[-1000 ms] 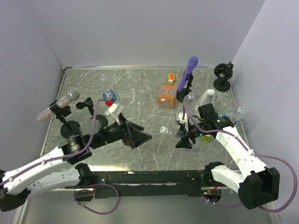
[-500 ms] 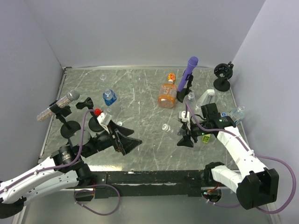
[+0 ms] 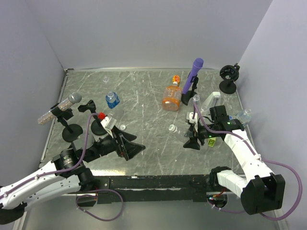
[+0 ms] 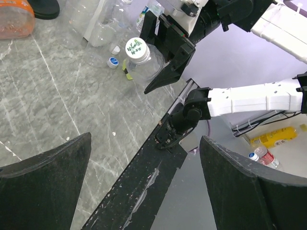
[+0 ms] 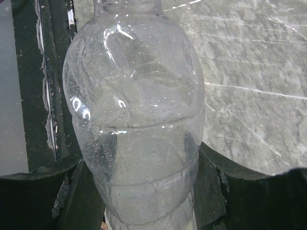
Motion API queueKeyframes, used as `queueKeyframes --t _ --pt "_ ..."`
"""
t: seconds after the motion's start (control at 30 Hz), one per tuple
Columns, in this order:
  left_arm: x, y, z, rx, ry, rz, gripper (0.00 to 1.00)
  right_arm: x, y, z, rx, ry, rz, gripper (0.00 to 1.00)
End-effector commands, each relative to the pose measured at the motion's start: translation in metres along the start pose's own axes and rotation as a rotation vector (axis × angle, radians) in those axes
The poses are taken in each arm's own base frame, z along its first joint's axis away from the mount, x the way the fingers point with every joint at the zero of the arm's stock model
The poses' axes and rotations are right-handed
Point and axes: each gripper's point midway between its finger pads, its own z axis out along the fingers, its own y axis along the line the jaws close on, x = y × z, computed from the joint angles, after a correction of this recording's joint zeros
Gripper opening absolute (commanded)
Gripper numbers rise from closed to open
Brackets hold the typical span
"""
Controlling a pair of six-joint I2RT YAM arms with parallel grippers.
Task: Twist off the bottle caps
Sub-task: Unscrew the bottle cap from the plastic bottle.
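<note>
The right gripper point(image 3: 193, 142) squeezes a clear bottle point(image 5: 136, 110) near the front right of the counter point(image 3: 144, 96). A white cap point(image 4: 137, 49) sits on top of it. The left gripper point(image 3: 130, 147) is spread wide and holds nothing.

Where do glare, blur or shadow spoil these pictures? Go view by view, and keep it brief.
Top external: sharp throughout, but a bright patch of glare on the table's front left edge. Left wrist: the table is crisp, but the fingers of the left tool loom dark and featureless at the bottom. Right wrist: the clear bottle fills the frame, with small white glints on its side.
</note>
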Motion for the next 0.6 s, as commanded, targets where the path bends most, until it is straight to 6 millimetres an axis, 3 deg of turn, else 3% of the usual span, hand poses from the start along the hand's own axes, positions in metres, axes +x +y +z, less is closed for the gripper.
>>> queueKeyframes --t 0.0,0.23,0.57 --pt "-0.014 -0.011 -0.003 0.027 -0.042 -0.002 0.97 -0.008 0.002 -0.001 -0.007 -0.039 -0.047 0.17" --pt "-0.005 -0.017 0.007 0.088 -0.023 -0.007 0.97 -0.007 0.001 -0.001 -0.006 -0.037 -0.050 0.17" --pt "0.004 -0.036 0.017 0.228 0.044 0.167 0.97 -0.009 0.007 -0.001 -0.025 -0.053 -0.057 0.18"
